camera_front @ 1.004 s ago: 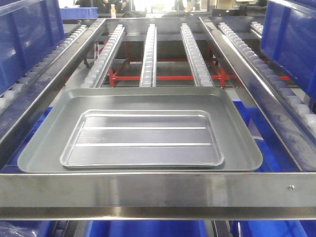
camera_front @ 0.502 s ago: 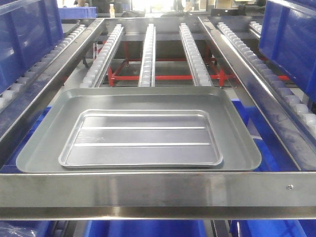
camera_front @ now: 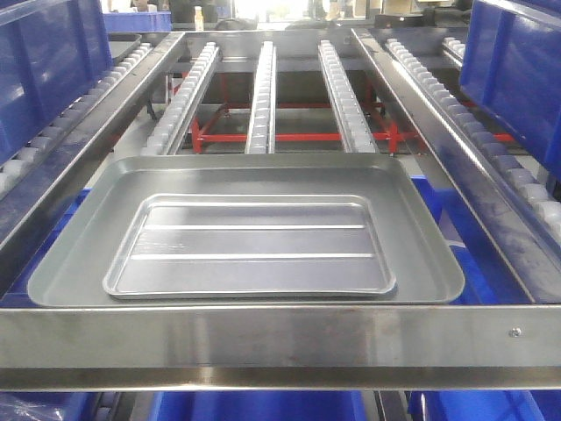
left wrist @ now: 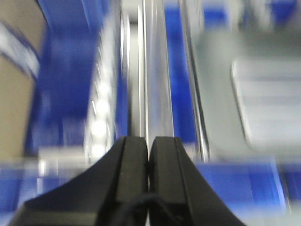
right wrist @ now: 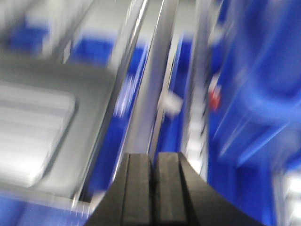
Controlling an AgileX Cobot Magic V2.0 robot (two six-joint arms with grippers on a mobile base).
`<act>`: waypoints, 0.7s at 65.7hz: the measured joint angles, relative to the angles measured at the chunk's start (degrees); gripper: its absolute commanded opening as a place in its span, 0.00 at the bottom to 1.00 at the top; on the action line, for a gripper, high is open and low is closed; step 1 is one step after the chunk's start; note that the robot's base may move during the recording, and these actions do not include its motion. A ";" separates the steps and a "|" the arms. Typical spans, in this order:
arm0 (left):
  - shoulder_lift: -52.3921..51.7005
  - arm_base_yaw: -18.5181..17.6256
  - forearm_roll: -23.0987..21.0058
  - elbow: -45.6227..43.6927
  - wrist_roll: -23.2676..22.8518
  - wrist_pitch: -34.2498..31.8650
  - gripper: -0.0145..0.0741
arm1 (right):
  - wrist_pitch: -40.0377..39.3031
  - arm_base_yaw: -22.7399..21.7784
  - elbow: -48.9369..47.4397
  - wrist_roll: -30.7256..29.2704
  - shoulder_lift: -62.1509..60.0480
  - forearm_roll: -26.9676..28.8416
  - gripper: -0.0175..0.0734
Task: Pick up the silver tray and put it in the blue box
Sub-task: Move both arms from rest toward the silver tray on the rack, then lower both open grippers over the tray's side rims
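The silver tray [camera_front: 250,246], shiny with two raised lines, lies flat inside a larger dull grey tray [camera_front: 421,263] at the near end of the roller rack. Blurred, it also shows at the right as the silver tray [left wrist: 268,108] and at the left as the silver tray [right wrist: 28,136]. Neither arm appears in the front view. My left gripper [left wrist: 148,139] is shut on nothing, above a rail left of the trays. My right gripper [right wrist: 154,155] is shut and empty, above a rail right of them. Tall blue box walls rise at the left [camera_front: 44,61] and right [camera_front: 517,70]; I cannot tell which is the task's.
A steel crossbar [camera_front: 280,342] runs along the rack's near edge, just in front of the trays. Three roller rails [camera_front: 263,96] lead away behind them, with side rails at both edges. More blue plastic [camera_front: 438,206] shows beneath the rack. Both wrist views are motion-blurred.
In the front view the trays now sit a few pixels further left. The silver tray keeps its place inside the grey tray.
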 measured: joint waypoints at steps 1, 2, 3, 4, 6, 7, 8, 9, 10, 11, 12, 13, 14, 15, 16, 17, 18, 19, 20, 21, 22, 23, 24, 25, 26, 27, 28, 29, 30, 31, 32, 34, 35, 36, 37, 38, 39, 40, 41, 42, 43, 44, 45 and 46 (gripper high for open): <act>1.21 -0.12 0.00 -0.71 0.00 0.98 0.15 | 0.90 0.37 -0.83 0.00 1.28 0.28 0.25; 3.01 -0.23 -0.32 -1.11 0.00 2.25 0.15 | 2.17 0.89 -1.34 0.00 3.13 0.84 0.25; 4.17 -0.24 -0.48 -1.61 0.00 2.93 0.15 | 2.98 1.21 -2.04 0.00 4.28 1.21 0.25; 5.30 -0.34 -0.77 -1.86 0.00 3.70 0.15 | 3.73 1.62 -2.46 0.00 6.03 1.61 0.25; 8.00 -0.34 -1.15 -2.31 0.00 4.46 0.15 | 5.38 2.19 -3.28 0.00 8.88 2.84 0.25; 9.04 -0.34 -1.31 -2.42 0.00 4.60 0.15 | 6.25 2.36 -3.53 0.00 9.94 3.27 0.25; 10.54 -0.34 -1.58 -2.56 0.00 4.59 0.15 | 6.75 2.48 -3.70 0.00 11.49 3.96 0.25; 11.49 -0.34 -1.75 -2.68 0.00 4.59 0.15 | 7.40 2.48 -3.87 0.00 12.45 4.46 0.25; 12.92 -0.34 -1.96 -2.68 0.00 4.46 0.15 | 7.77 2.61 -4.01 0.00 13.38 5.43 0.25; 13.89 -0.34 -2.34 -2.68 0.00 4.26 0.15 | 8.20 2.72 -4.10 0.00 14.73 5.43 0.25; 15.35 -0.34 -2.67 -2.68 0.00 4.05 0.15 | 8.42 2.70 -4.13 0.00 15.61 6.34 0.25; 16.30 -0.34 -3.04 -2.68 0.00 3.87 0.15 | 8.59 2.74 -4.24 0.00 16.45 6.82 0.25; 17.23 -0.34 -3.53 -2.68 0.00 3.60 0.15 | 8.76 2.84 -4.24 0.00 17.27 7.27 0.25; 18.64 -0.34 -4.28 -2.68 0.00 3.02 0.15 | 8.96 2.84 -4.24 0.00 18.46 7.99 0.25; 19.56 -0.34 -4.87 -2.68 0.00 2.61 0.15 | 9.06 2.84 -4.24 0.00 19.24 8.42 0.25; 20.48 -0.34 -5.51 -2.68 0.00 2.18 0.15 | 9.06 2.84 -4.24 0.00 20.00 8.89 0.25; 21.40 -0.34 -6.22 -2.68 0.00 1.63 0.15 | 9.06 2.84 -4.24 0.00 20.74 9.34 0.25; 22.33 -0.38 -7.33 -2.69 0.00 0.83 0.15 | 9.06 2.84 -4.24 0.00 21.84 9.77 0.25; 23.71 -0.38 -8.05 -2.69 0.00 0.16 0.15 | 8.90 2.84 -4.24 0.00 22.53 10.40 0.25; 24.62 -0.38 -9.16 -2.80 0.00 -0.89 0.15 | 8.60 2.84 -4.24 0.00 23.57 10.99 0.25; 25.95 -0.38 -9.90 -2.80 0.00 -1.58 0.15 | 8.39 2.84 -4.35 0.00 24.23 11.35 0.25; 26.85 -0.48 -10.98 -2.94 0.00 -2.55 0.15 | 8.24 2.84 -4.35 0.00 25.23 11.76 0.25; 27.75 -0.48 -11.71 -3.12 0.00 -3.09 0.15 | 7.96 2.84 -4.50 0.00 25.87 12.14 0.25; 29.07 -0.48 -12.41 -3.29 0.00 -3.53 0.15 | 7.93 2.84 -4.59 0.00 26.50 12.75 0.25; 29.92 -0.48 -13.45 -3.70 0.00 -4.10 0.15 | 7.77 2.84 -4.93 0.00 27.41 13.16 0.25; 31.16 -0.48 -14.12 -3.97 0.00 -4.42 0.15 | 7.79 2.84 -5.15 0.00 28.04 13.76 0.25; 31.96 -0.60 -14.76 -4.29 0.00 -4.56 0.15 | 7.79 2.84 -5.56 0.00 28.94 14.19 0.25; 33.13 -0.75 -15.66 -4.83 0.00 -4.86 0.15 | 7.79 2.84 -5.84 0.00 29.53 14.83 0.25; 33.85 -0.93 -16.17 -5.21 0.00 -4.95 0.15 | 7.79 2.84 -6.18 0.00 30.13 15.27 0.25; 34.54 -1.23 -16.58 -5.65 0.00 -5.02 0.15 | 7.79 2.84 -6.54 0.14 30.74 15.69 0.25; 35.54 -1.70 -16.97 -6.35 0.00 -5.36 0.15 | 7.79 2.84 -7.14 0.27 31.64 16.29 0.25; 36.76 -2.62 -17.31 -7.35 0.00 -5.66 0.16 | 7.79 2.97 -8.03 0.57 32.86 16.87 0.25; 37.34 -3.17 -17.30 -7.87 0.00 -5.81 0.16 | 7.79 2.97 -8.78 0.85 33.47 17.02 0.25; 37.88 -4.13 -17.30 -8.67 0.00 -5.91 0.16 | 7.75 3.09 -9.30 1.15 34.40 17.34 0.25; 38.68 -4.81 -17.30 -9.24 0.00 -6.06 0.16 | 7.75 3.36 -10.11 1.38 35.03 17.50 0.25; 39.21 -5.93 -17.30 -10.12 -0.39 -6.07 0.16 | 7.75 3.53 -10.68 1.63 35.96 17.64 0.25; 39.75 -6.68 -17.09 -10.74 -0.39 -6.07 0.16 | 7.75 3.67 -11.28 1.89 36.59 17.61 0.25; 40.59 -7.47 -16.84 -11.37 -0.82 -6.07 0.16 | 7.75 3.83 -11.89 2.16 37.22 17.61 0.26; 41.18 -8.25 -16.41 -12.01 -1.49 -6.07 0.16 | 7.65 4.16 -12.85 2.68 38.17 17.61 0.26; 42.06 -9.45 -15.52 -13.03 -2.92 -6.07 0.16 | 7.65 4.40 -13.51 3.06 38.80 17.61 0.26; 42.68 -10.24 -14.70 -13.72 -4.15 -6.07 0.16 | 7.65 4.64 -14.17 3.50 39.45 17.61 0.26; 43.31 -11.04 -13.68 -14.44 -5.59 -5.90 0.16 | 7.65 4.91 -14.84 4.30 40.08 17.50 0.26; 43.95 -11.84 -12.52 -15.17 -8.11 -5.76 0.16 | 7.65 5.20 -15.52 4.95 40.72 17.35 0.26; 44.62 -12.65 -11.18 -15.92 -9.95 -5.56 0.16 | 7.65 5.69 -16.59 5.63 41.35 17.21 0.26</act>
